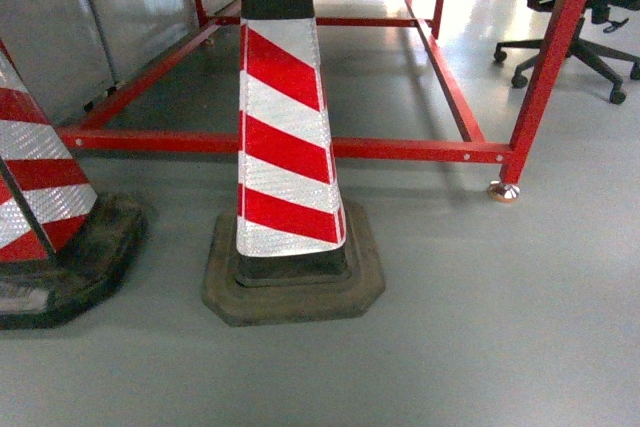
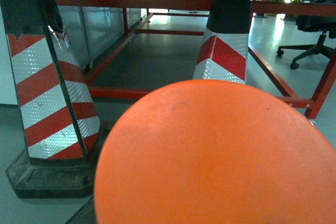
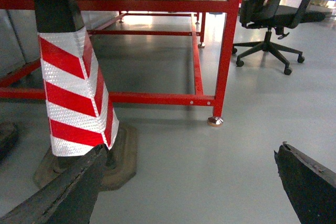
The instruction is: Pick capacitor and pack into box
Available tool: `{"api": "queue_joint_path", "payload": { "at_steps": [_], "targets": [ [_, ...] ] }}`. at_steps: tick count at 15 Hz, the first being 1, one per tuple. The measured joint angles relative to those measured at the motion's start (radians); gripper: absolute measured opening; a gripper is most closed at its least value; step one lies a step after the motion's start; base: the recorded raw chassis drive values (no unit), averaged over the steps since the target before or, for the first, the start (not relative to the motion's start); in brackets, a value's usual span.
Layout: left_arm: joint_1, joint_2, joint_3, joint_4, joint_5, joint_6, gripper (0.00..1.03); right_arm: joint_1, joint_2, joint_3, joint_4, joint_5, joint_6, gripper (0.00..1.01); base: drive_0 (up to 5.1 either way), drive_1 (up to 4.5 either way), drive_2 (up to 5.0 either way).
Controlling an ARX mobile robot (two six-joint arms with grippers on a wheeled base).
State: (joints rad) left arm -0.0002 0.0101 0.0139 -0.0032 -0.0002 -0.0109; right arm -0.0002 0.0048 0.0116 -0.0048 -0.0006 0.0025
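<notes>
**Tech:** Grey floor fills the head view. You see two striped cones, one central and one at the left edge, with a red frame behind them and an office chair at upper right. No table surface shows in any view.

**Operator:** Where is the box, and where is the capacitor?

**Tech:** The capacitor is the orange rounded thing in the left wrist view; the box appears in none of the three views. You cannot state which way the box lies from either pincer, nor which way the capacitor's long axis runs. Judge the pick as already under way.

**Operator:** Which arm is nearer, then?

**Tech:** You cannot tell. Neither arm shows in the head view. Both wrist cameras look low across the floor toward the frame, so both arms appear to be carried low.

**Operator:** State of the pincers?

**Tech:** Right pincer: two dark fingers stand well apart at the bottom corners of its wrist view, with nothing between them. Left pincer: you cannot tell. An orange rounded surface covers the lower part of that view, and no finger is visible.

**Operator:** What does the coming move call for?

**Tech:** In my judgement, you must first bring the box into view. Until then no approach direction can be set.
</notes>
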Motion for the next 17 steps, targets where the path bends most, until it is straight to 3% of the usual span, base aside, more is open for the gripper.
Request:
{"api": "queue_joint_path", "payload": {
  "at_steps": [17],
  "targets": [
    [0.000, 0.000, 0.000, -0.004, 0.001, 0.002, 0.43, 0.000, 0.000, 0.000, -0.001, 0.002, 0.001, 0.98, 0.0, 0.23, -0.2]
  ]
}}
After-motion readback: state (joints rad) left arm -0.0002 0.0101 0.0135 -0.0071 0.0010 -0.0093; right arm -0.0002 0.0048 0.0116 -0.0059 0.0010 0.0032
